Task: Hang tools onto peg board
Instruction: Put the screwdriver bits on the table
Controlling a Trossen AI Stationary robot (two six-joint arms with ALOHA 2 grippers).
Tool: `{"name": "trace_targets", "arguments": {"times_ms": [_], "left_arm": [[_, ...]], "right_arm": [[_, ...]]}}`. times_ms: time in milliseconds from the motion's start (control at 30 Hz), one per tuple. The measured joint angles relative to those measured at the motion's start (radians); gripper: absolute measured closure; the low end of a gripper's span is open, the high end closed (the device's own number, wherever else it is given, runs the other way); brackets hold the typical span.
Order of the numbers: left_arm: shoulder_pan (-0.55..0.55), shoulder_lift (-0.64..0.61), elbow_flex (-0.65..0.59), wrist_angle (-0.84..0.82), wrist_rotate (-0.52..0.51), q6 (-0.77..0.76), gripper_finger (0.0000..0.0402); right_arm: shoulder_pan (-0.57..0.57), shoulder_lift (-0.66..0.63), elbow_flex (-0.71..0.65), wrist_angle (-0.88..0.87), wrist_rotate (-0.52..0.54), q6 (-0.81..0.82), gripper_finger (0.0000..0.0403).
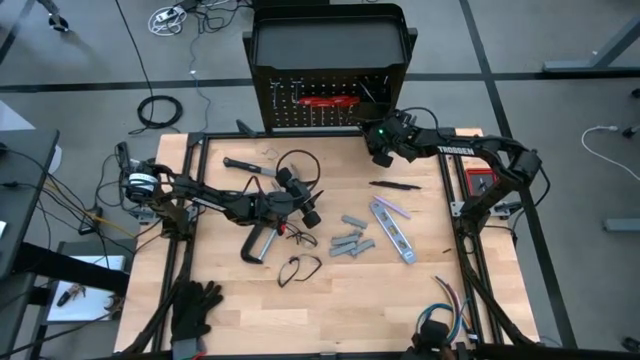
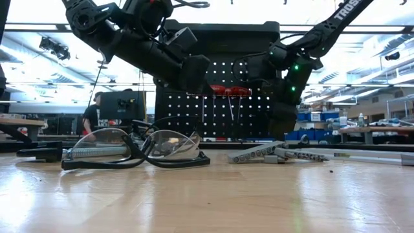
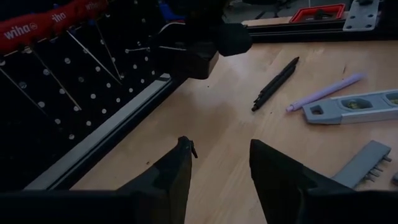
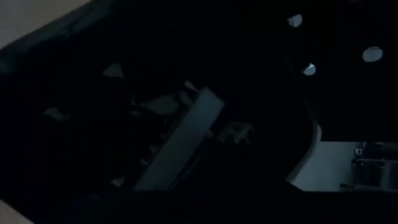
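peg board [image 1: 330, 105] meets right gripper [image 1: 381, 152] (clamped tight).

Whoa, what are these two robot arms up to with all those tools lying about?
They are hanging tools on the black peg board at the table's far edge. Red-handled screwdrivers already hang there. The right gripper is up against the board's lower right, fingers shut; what it holds, if anything, cannot be seen. The left gripper hovers open and empty above the table's middle. A hammer, a grey level and grey metal pieces lie on the table.
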Motion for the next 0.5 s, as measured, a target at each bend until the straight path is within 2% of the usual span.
{"name": "trace_targets", "arguments": {"times_ms": [167, 367, 500], "left_arm": [[0.0, 0.0, 0.0, -0.001, 0.0, 0.0, 0.0241], [0.0, 0.0, 0.0, -0.003, 0.0, 0.0, 0.0241], [0.0, 0.0, 0.0, -0.003, 0.0, 0.0, 0.0241]], "right_arm": [[0.038, -0.034, -0.003, -0.016, 0.015, 0.002, 0.0397], [0.104, -0.14, -0.003, -0.038, 0.05, 0.014, 0.0399], [0.135, -0.229, -0.002, -0.108, 0.051, 0.081, 0.0399]]}}
